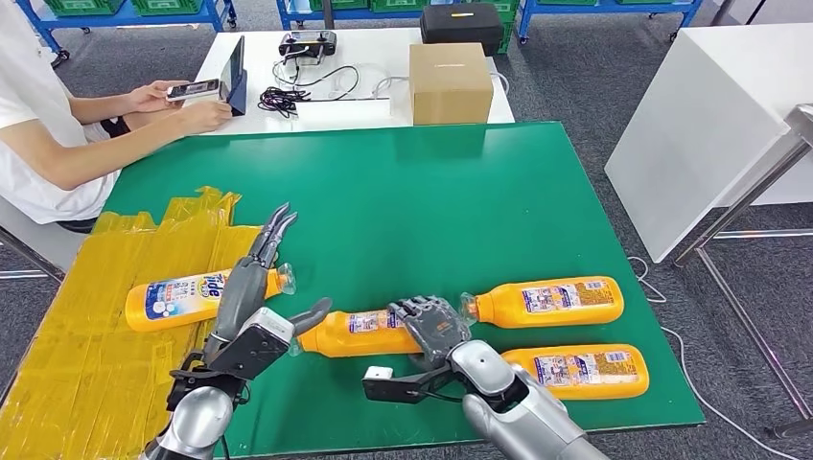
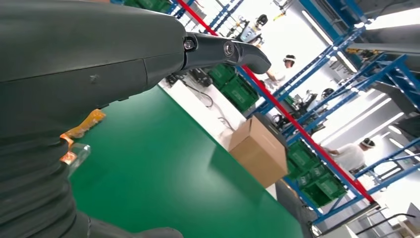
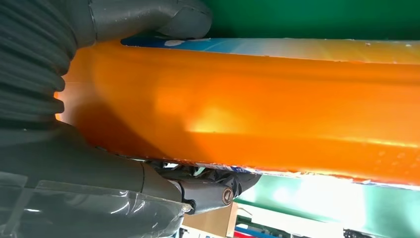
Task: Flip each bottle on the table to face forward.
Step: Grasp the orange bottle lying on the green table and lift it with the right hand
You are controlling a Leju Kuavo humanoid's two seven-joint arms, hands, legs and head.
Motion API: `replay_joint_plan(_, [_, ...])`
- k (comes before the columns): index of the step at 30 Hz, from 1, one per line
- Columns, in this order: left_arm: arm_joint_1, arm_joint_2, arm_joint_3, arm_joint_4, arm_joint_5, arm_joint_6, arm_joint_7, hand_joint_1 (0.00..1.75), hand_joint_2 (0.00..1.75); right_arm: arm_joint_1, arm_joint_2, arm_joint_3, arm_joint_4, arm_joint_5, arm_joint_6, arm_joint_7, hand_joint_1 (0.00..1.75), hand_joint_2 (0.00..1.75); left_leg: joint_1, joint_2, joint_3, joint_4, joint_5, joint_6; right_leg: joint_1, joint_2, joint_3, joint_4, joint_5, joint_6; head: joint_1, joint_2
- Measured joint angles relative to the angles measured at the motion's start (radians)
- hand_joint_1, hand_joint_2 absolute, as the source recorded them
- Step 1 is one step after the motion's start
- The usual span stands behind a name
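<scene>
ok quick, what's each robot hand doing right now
Left robot hand: open, fingers spread above the Tide bottle, holding nothing.
Right robot hand: gripping the middle bottle.

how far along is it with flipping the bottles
Looks done: the leftmost bottle shows its blue front label. In hand: the right hand grips the middle bottle. Left: the two right-side bottles show fine-print labels. The left hand is open.
</scene>
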Motion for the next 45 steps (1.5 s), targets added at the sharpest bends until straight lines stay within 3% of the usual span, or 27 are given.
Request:
replay_joint_plan(6, [0.001,0.001,-0.008,-0.009,0.007,0.000,-0.006,0.00,1.75,-0.011,0.006,0.000,0.021,-0.019,-0.018,0.003,1.75,1.75,0.000,0.000,0.001,0.000,0.000,0.000,0.000,0.000,0.002,0.000,0.000,0.000,0.000,0.000])
replay_joint_plan(14, [0.059,0.001,-0.012,-0.096,0.063,-0.002,-0.031,0.00,1.75,0.110,0.056,-0.130,-0.105,-0.127,-0.205,0.016,1.75,1.75,0.000,-0.002,-0.009,0.001,0.004,0.002,0.000,-0.002,0.004,0.001,0.001,0.001,0.000,0.000])
replay_joint_plan(21, [0.121,-0.003,0.000,-0.181,0.296,-0.083,-0.006,0.00,1.75,0.269,0.139,-0.313,-0.325,-0.252,-0.364,-0.134,1.75,1.75,0.000,-0.003,-0.022,0.001,0.004,0.001,0.000,-0.003,-0.008,0.001,0.001,0.001,0.000,0.000])
replay_joint_plan(26, [0.132,-0.006,0.033,-0.182,0.467,-0.153,0.023,0.00,1.75,0.318,0.178,-0.386,-0.392,-0.297,-0.412,-0.202,1.75,1.75,0.000,-0.003,-0.024,0.001,0.004,0.001,0.000,-0.003,-0.011,0.001,0.001,0.001,0.000,0.000])
replay_joint_plan(34, [0.127,-0.007,0.090,-0.143,0.710,-0.222,0.069,0.00,1.75,0.337,0.213,-0.408,-0.414,-0.381,-0.470,-0.310,1.75,1.75,0.000,-0.003,-0.025,0.001,0.004,0.001,0.000,-0.004,-0.011,0.001,0.001,0.001,0.000,0.000])
replay_joint_plan(45, [0.106,-0.006,0.097,-0.081,0.901,-0.289,0.103,0.00,1.75,0.322,0.231,-0.368,-0.397,-0.410,-0.477,-0.366,1.75,1.75,0.000,-0.003,-0.026,0.001,0.004,0.001,0.000,-0.004,-0.011,0.001,0.001,0.001,0.000,0.000])
